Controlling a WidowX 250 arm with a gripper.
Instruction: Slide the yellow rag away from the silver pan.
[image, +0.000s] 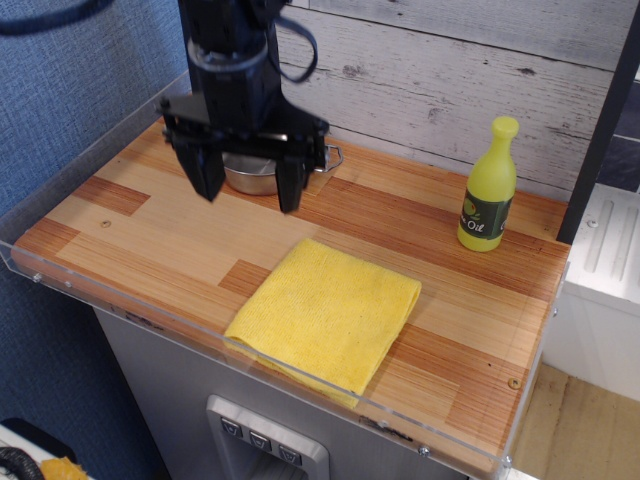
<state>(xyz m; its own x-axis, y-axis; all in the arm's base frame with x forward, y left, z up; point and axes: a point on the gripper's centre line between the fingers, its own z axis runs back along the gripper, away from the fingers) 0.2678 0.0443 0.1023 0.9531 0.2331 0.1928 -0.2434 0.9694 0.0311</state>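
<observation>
1. The gripper (249, 187) hung above the wooden surface (150, 235), its fingers (208, 172) spread wide and holding nothing.
2. The yellow rag (326, 311) lay flat near the surface's front edge, well apart from the silver pan (262, 173), which sat behind the gripper.

Even, bright indoor light, sharp picture.
Soft shadows lie under the yellow rag (325, 312); faint glare marks the near clear rail (300, 375).
</observation>
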